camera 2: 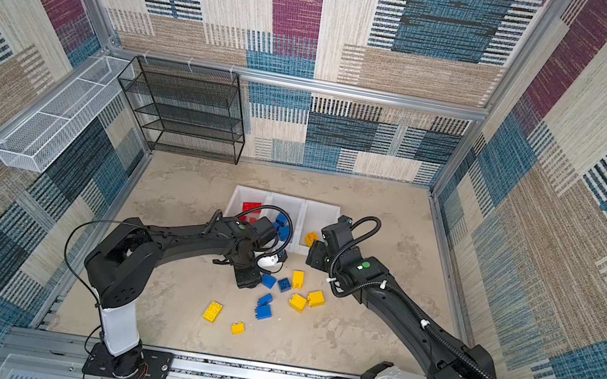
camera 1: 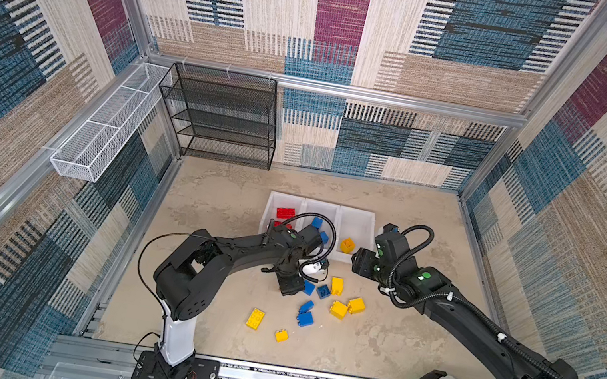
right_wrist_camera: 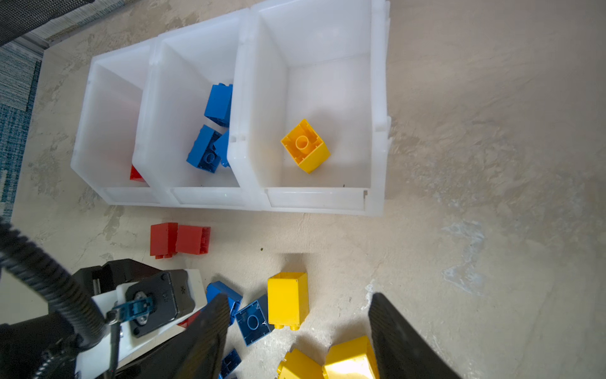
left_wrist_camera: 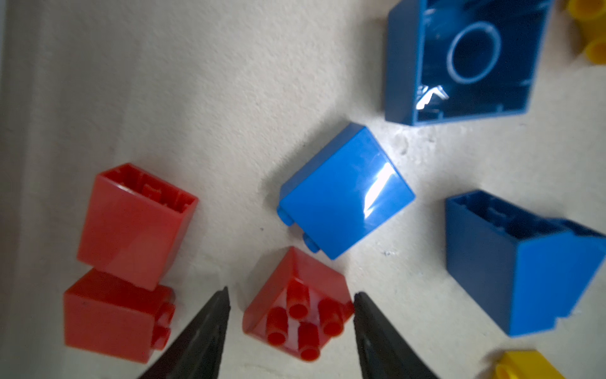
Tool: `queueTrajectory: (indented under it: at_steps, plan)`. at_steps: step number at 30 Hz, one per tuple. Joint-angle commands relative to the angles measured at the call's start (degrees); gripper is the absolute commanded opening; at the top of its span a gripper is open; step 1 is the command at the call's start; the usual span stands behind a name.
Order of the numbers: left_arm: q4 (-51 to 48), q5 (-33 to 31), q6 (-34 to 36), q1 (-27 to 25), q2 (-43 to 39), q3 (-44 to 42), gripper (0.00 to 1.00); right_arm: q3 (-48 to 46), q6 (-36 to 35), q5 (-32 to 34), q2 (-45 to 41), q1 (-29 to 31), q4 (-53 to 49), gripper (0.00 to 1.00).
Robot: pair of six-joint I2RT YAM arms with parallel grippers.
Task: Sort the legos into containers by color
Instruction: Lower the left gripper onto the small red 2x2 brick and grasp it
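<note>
In the left wrist view my left gripper (left_wrist_camera: 292, 292) stands open around a red square lego (left_wrist_camera: 295, 315) lying studs-up on the floor. One finger touches its corner and a gap shows at the other. Two more red legos (left_wrist_camera: 131, 226) lie beside it, with blue legos (left_wrist_camera: 344, 193) just beyond. The three joined white containers (camera 1: 322, 203) hold red (camera 1: 285, 212), blue (camera 1: 317, 222) and one yellow lego (right_wrist_camera: 305, 146). My right gripper (right_wrist_camera: 300, 295) hangs open and empty in front of the right bin, above loose yellow legos (right_wrist_camera: 288, 300). In the top views the left gripper (camera 1: 289, 290) hides the red lego.
Loose blue (camera 1: 306, 319) and yellow legos (camera 1: 255, 318) lie scattered on the floor in front of the bins. A black mesh rack (camera 1: 221, 117) stands at the back left. A long white wire basket (camera 1: 100, 138) hangs on the left wall. Patterned walls close in the cell.
</note>
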Motion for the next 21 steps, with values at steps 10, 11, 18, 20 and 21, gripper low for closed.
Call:
queueTrajectory:
  at_steps: [10,11,18,20,21]
  plan:
    - [-1.0,1.7,1.1,-0.1,-0.3,0.0,0.53,-1.1,1.0,0.4,-1.7,0.0,-0.1,0.7]
    - [-1.1,1.7,1.1,-0.1,-0.2,0.0,0.53,-1.2,1.0,0.4,-1.8,0.1,-0.1,0.7]
    - [-1.2,2.0,0.8,-0.2,-0.3,-0.4,0.48,-1.6,1.1,0.5,-2.1,0.0,-0.1,0.7]
    - [-1.2,2.2,0.6,-0.3,-0.3,-0.6,0.47,-1.6,1.1,0.5,-2.2,0.1,-0.1,0.7]
    - [-1.2,2.1,0.5,-0.4,-0.2,-0.8,0.46,-1.6,1.1,0.5,-2.1,0.0,-0.1,0.7]
